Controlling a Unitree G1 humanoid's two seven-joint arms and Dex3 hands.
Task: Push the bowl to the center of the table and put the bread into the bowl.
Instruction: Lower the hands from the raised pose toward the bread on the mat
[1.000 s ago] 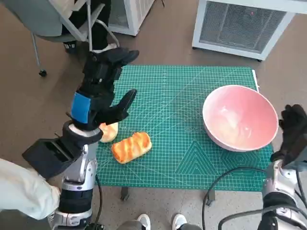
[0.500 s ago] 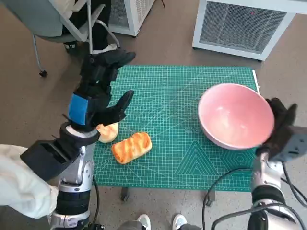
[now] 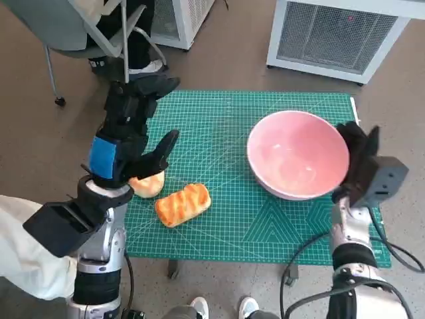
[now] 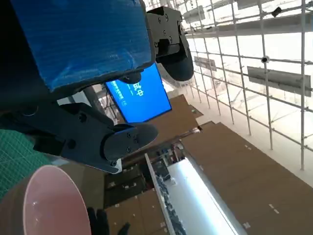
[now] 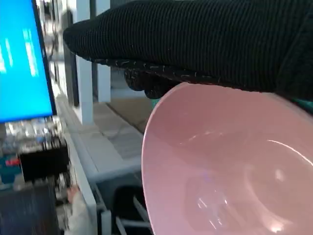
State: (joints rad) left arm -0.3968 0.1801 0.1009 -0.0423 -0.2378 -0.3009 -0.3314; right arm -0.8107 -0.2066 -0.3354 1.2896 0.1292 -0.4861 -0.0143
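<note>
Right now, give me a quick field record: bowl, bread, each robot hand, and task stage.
bowl: pink bowl, empty, on the green mat, right of centre
bread: striped loaf near the mat's left front; a smaller roll beside it
right robot hand: against the bowl's outer right side
left robot hand: raised above the roll, holding nothing
stage: bowl push under way; bread not yet in bowl

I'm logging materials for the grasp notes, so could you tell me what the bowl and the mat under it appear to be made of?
The bowl looks like glossy pink plastic or glazed ceramic; highlights glint off its smooth inside, but which one is unclear. The mat appears to be a matte green rubbery cutting mat, printed with pale grid lines.
</note>
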